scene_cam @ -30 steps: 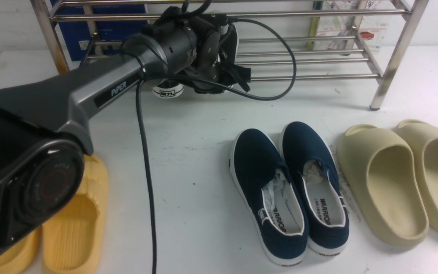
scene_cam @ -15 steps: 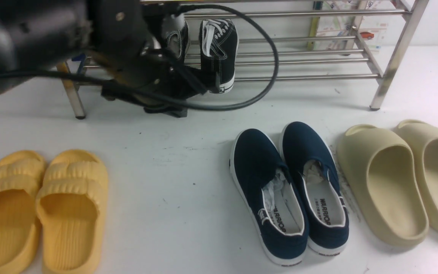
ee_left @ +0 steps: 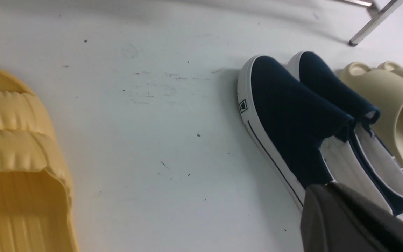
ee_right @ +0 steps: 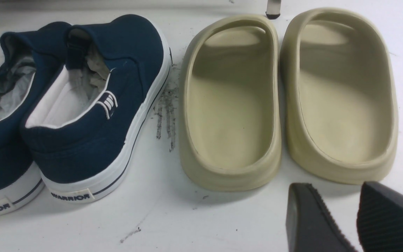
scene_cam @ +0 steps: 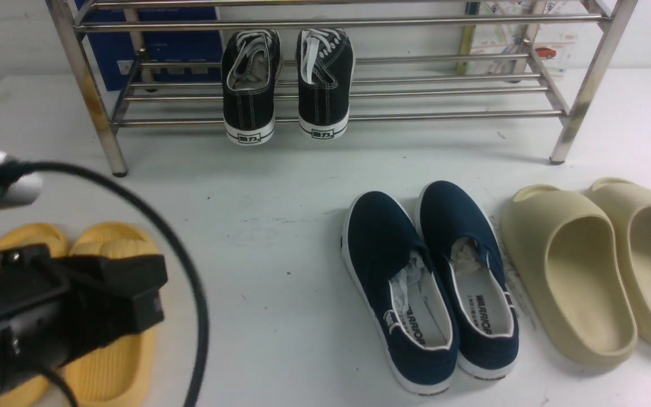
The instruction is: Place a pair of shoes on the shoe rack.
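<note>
Resting on rack: both sneakers (scene_cam: 286,79) on the lower bars of the rack (scene_cam: 444,113), left of its middle, side by side, not quite touching.
Sneaker pose: toes pointed at the far edge, heels hanging a little past the front bar; tilted heel-down, probably because the bars slope that way.
Rack place: along the far edge of the table (scene_cam: 280,226), legs on the table top.
Left tool (ee_left: 345,217): closed and empty, by the near-left corner, over the yellow slides (scene_cam: 111,350); well apart from the rack, so no contact with the sneakers.
Right tool (ee_right: 341,196): parted by a narrow gap, gripping nothing, just behind the heels of the beige slides (ee_right: 285,98) toward the near-right corner; looks parked, not reaching.
Slip-ons (scene_cam: 433,282): navy pair on the table between the yellow and beige pairs, nearer the beige; paper stuffed inside; not part of the job.
Scuff marks: dark streaks on the table between slip-ons and beige slides.
Task standing: judged done, since both sneakers sit on the rack with nothing gripping them.
Risk: overhanging heels could slip off the front bar if the rack gets bumped; looks stable for now.
Next: likely nothing beyond keeping both arms low and away from the rack.
</note>
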Robot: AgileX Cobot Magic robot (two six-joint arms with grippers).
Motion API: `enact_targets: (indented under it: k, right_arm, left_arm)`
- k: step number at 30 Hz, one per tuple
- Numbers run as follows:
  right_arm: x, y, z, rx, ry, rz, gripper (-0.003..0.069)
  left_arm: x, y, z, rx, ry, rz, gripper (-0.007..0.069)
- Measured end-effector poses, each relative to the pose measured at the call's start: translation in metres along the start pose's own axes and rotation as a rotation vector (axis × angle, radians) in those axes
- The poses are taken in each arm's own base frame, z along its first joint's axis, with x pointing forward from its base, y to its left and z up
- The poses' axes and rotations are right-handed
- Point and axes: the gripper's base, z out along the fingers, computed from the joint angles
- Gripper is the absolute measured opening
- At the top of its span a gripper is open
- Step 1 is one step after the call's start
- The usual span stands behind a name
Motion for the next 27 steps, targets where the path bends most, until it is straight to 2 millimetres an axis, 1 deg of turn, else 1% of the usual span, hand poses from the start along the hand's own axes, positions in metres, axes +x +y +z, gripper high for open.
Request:
enact_targets:
  k: [2,6,13,22,25,27]
  right_arm:
    - [0.000,0.000,0.000,0.000,0.000,0.000,0.0246]
    - [0.000,0.000,0.000,0.000,0.000,0.000,0.0246]
    - [0.000,0.000,0.000,0.000,0.000,0.000,0.0246]
    - [0.000,0.000,0.000,0.000,0.000,0.000,0.0246]
    - [0.000,0.000,0.000,0.000,0.000,0.000,0.0246]
    - [0.000,0.000,0.000,0.000,0.000,0.000,0.0246]
  left_arm:
    - [0.009,0.004,-0.005,0.013,-0.028,-0.001,-0.0013]
    - [0.022,0.011,-0.010,0.012,-0.027,0.001,-0.0013]
    - [0.025,0.013,-0.010,0.007,-0.019,0.002,-0.0013]
    - [0.026,0.018,-0.011,-0.039,-0.028,0.108,-0.0013]
    - [0.031,0.029,-0.022,-0.083,-0.104,0.089,-0.0013]
    - [0.038,0.040,-0.033,-0.134,-0.181,0.055,-0.0013]
